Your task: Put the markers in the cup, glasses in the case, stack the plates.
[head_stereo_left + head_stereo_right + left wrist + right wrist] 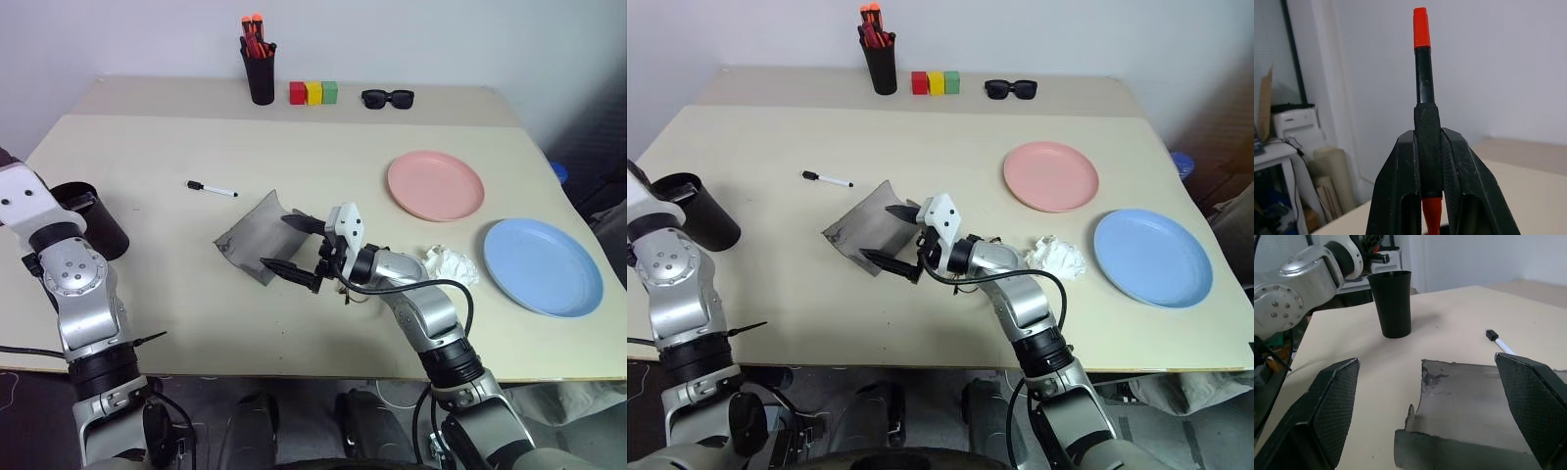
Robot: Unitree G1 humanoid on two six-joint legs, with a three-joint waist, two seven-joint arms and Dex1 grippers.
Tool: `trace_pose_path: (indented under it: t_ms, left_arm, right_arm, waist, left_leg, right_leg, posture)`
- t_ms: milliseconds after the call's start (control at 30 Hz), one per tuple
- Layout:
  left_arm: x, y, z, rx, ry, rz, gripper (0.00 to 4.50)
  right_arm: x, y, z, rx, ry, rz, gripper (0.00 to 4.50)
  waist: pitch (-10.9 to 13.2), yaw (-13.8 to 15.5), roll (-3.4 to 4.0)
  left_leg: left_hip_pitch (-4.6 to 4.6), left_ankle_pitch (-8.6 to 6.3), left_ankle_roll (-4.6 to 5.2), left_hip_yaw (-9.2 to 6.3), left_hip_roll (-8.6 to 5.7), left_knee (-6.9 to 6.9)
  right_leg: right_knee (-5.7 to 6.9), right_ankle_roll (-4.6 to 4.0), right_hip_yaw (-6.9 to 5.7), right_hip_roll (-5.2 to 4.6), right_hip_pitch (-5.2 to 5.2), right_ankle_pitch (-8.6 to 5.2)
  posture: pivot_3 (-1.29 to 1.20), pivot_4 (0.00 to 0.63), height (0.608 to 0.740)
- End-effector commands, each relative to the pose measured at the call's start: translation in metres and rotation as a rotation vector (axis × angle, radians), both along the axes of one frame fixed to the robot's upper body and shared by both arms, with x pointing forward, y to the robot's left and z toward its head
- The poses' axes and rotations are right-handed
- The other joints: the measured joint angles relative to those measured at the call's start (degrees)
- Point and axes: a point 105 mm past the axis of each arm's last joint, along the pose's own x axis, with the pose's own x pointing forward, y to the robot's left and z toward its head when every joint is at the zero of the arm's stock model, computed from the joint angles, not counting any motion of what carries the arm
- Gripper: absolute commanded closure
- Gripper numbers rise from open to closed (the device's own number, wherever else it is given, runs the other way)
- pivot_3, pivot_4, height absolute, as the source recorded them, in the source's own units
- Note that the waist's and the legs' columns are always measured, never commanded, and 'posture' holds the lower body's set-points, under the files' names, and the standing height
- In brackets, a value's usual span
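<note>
On counter, 9 o'clock: cup empty-looking | left hand clamped red-capped marker, not in | white marker loose | right hand spread wide at open case | pink plate, blue plate unstacked | glasses unclear.

Both head views look forward and down from above the near edge of the tabletop, taking in its whole surface up to the far wall; they share nearly the same scene, slightly offset sideways. The left wrist view sits close behind its own jaws, facing a wall and clutter beside the tabletop. The right wrist view looks low across the tabletop, over the open grey case toward the black cup.
</note>
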Motion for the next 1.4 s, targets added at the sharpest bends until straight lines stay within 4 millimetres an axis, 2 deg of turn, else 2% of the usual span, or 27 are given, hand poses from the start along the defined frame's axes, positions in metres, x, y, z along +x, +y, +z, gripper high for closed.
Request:
trace_pose_path:
  t_ms: [33, 167, 367, 600, 767, 867, 933, 1033, 1100, 1167, 1233, 1300, 1400]
  left_arm:
    - [0.001, -0.003, 0.001, 0.022, -0.018, -0.02, 4.49]
    - [0.006, -0.005, -0.008, 0.008, 0.0, -0.037, 4.49]
    - [0.006, -0.008, -0.011, 0.004, -0.006, -0.036, 4.49]
    - [0.002, -0.009, -0.013, 0.003, -0.008, -0.005, 1.1]
    - [0.0, -0.01, -0.007, 0.008, -0.035, 0.002, 1.1]
    - [0.0, -0.019, 0.01, 0.033, -0.088, -0.035, 1.1]
    - [0.004, -0.034, 0.029, 0.07, -0.124, -0.105, 1.1]
    - [0.021, -0.068, 0.054, 0.113, -0.131, -0.288, 1.1]
    - [0.044, -0.093, 0.053, 0.121, -0.014, -0.415, 0.57]
    - [0.061, -0.101, 0.042, 0.018, 0.091, -0.482, 0.03]
    - [0.086, -0.116, 0.019, -0.109, 0.265, -0.547, 0.03]
    - [0.102, -0.132, 0.005, -0.224, 0.363, -0.602, 0.03]
    - [0.122, -0.137, -0.019, -0.443, 0.483, -0.521, 0.03]
  right_arm:
    - [-0.002, 0.001, 0.014, 0.041, -0.047, -0.004, 0.0]
    - [-0.002, -0.002, 0.013, 0.042, -0.042, -0.022, 0.0]
    - [-0.004, -0.003, 0.013, 0.042, -0.036, -0.026, 0.0]
    - [-0.005, -0.003, 0.013, 0.042, -0.029, -0.023, 0.0]
    - [-0.005, -0.002, 0.013, 0.04, -0.023, -0.019, 0.0]
    - [-0.003, -0.003, 0.014, 0.041, -0.032, -0.029, 0.0]
    - [0.001, -0.006, 0.017, 0.046, -0.041, -0.049, 0.0]
    - [0.007, -0.013, 0.021, 0.058, -0.04, -0.083, 0.0]
    - [0.011, -0.019, 0.022, 0.063, -0.035, -0.112, 0.0]
    - [0.013, -0.022, 0.023, 0.063, -0.034, -0.129, 0.0]
    - [0.014, -0.026, 0.022, 0.063, -0.031, -0.145, 0.0]
    - [0.014, -0.028, 0.021, 0.061, -0.029, -0.154, 0.0]
    - [0.014, -0.03, 0.019, 0.055, -0.025, -0.165, 0.0]
  waist:
    - [0.0, -0.01, 0.0]
    - [0.0, -0.01, 0.0]
    - [0.0, 0.0, 0.0]
    - [0.0, -0.01, 0.0]
    - [0.0, 0.0, 0.0]
    - [0.0, 0.0, -0.01]
    - [0.0, 0.14, -0.01]
    - [-0.03, 0.27, -0.06]
    - [-0.04, 0.34, -0.07]
    - [-0.05, 0.05, -0.04]
    - [-0.05, -0.17, -0.03]
    - [-0.04, -0.21, -0.03]
    - [0.0, -0.23, -0.09]
  left_leg:
    - [0.0, 0.0, 0.0, 0.0, 0.0, 0.0]
    - [0.0, 0.0, 0.0, 0.0, 0.0, 0.0]
    - [0.0, 0.0, 0.0, 0.01, 0.0, 0.0]
    - [0.0, 0.0, 0.0, 0.0, 0.01, -0.01]
    - [0.0, 0.0, 0.0, 0.0, 0.01, 0.0]
    - [0.0, 0.0, 0.0, 0.0, 0.01, -0.01]
    - [-0.01, 0.0, 0.0, 0.0, 0.01, 0.0]
    - [-0.04, 0.0, 0.0, 0.0, -0.01, 0.01]
    - [-0.04, 0.0, 0.0, 0.0, -0.03, 0.01]
    - [-0.02, 0.0, -0.01, 0.0, -0.04, 0.01]
    - [-0.01, 0.0, 0.0, -0.01, -0.03, -0.01]
    - [0.0, 0.0, 0.0, -0.05, -0.02, -0.02]
    - [-0.05, 0.0, 0.0, -0.1, -0.03, -0.02]
  right_leg:
    - [0.0, 0.0, 0.0, 0.0, 0.0, 0.0]
    - [0.0, 0.0, 0.0, 0.0, 0.0, 0.0]
    - [0.0, 0.0, 0.0, 0.0, 0.0, 0.0]
    - [0.0, 0.0, -0.01, 0.01, 0.0, 0.0]
    - [0.0, 0.0, -0.01, 0.0, 0.0, 0.0]
    - [-0.01, 0.0, -0.01, 0.0, 0.0, 0.0]
    - [-0.01, 0.0, -0.01, 0.0, 0.0, 0.0]
    - [-0.02, 0.0, -0.02, -0.01, 0.0, 0.0]
    - [-0.03, 0.0, -0.02, -0.02, 0.02, 0.0]
    - [-0.04, 0.0, -0.02, -0.01, 0.02, 0.0]
    - [-0.03, 0.0, -0.02, 0.0, 0.02, 0.0]
    - [-0.01, 0.0, -0.02, 0.04, 0.01, 0.0]
    - [-0.03, 0.02, -0.03, 0.04, 0.0, -0.01]
  posture:
    - [0.0, 0.15, 0.722]
    - [0.0, 0.15, 0.722]
    - [0.0, 0.15, 0.722]
    - [0.0, 0.15, 0.722]
    - [0.0, 0.15, 0.722]
    - [0.0, 0.15, 0.722]
    - [0.0, 0.15, 0.722]
    - [0.0, 0.15, 0.722]
    - [0.0, 0.15, 0.722]
    - [0.0, 0.15, 0.722]
    - [0.0, 0.15, 0.722]
    - [0.0, 0.15, 0.722]
    - [0.0, 0.15, 0.722]
